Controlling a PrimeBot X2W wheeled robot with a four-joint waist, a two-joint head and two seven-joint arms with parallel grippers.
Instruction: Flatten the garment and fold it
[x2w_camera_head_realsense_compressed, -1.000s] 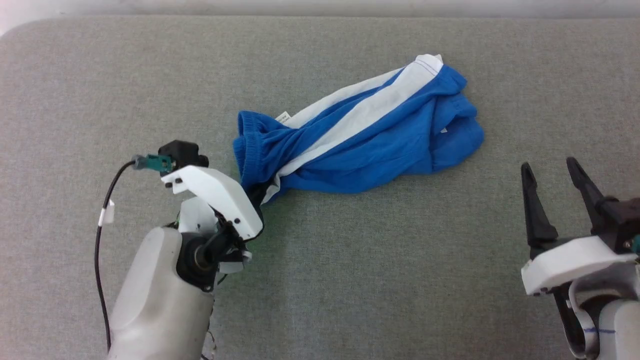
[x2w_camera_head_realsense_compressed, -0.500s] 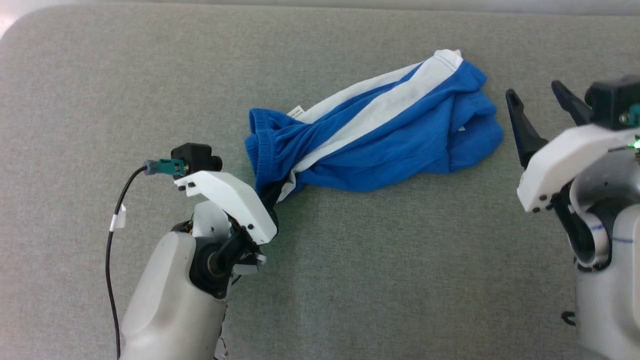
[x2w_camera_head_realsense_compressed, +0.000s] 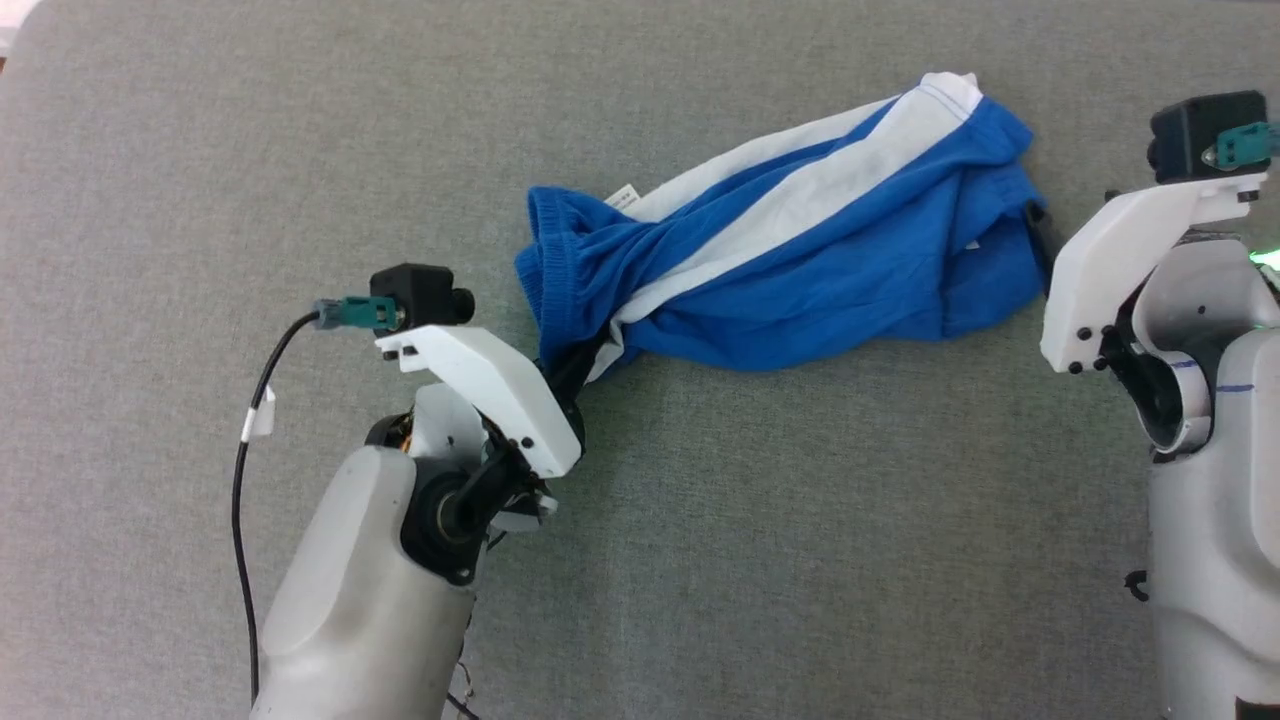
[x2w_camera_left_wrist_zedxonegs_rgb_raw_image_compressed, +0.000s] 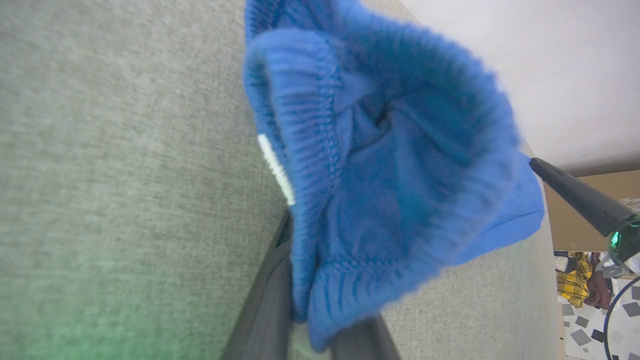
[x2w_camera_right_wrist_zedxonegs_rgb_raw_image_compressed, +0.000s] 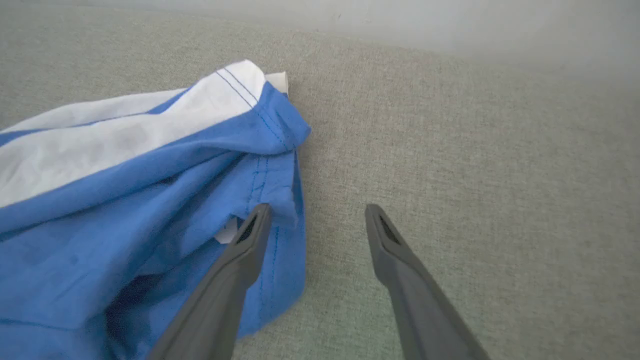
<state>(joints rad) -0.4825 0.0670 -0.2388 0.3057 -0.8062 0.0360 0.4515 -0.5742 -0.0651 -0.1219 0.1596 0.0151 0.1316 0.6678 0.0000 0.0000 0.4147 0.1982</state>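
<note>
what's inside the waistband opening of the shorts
The waistband of the shorts gapes toward the left wrist camera: only bunched blue fabric shows inside. The left gripper is shut on its rim. Deeper in, folds cover everything.

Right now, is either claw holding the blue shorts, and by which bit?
The left claw is shut on the shorts at the gathered waistband. The right claw is open, holding nothing.

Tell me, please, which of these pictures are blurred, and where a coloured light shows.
Head view: the garment is sharp and evenly lit. Left wrist view: the waistband near the lens is blurred, and a green glow tints the grey surface at the lower left. Right wrist view: the hem stitching is clear, the far background hazy.
</note>
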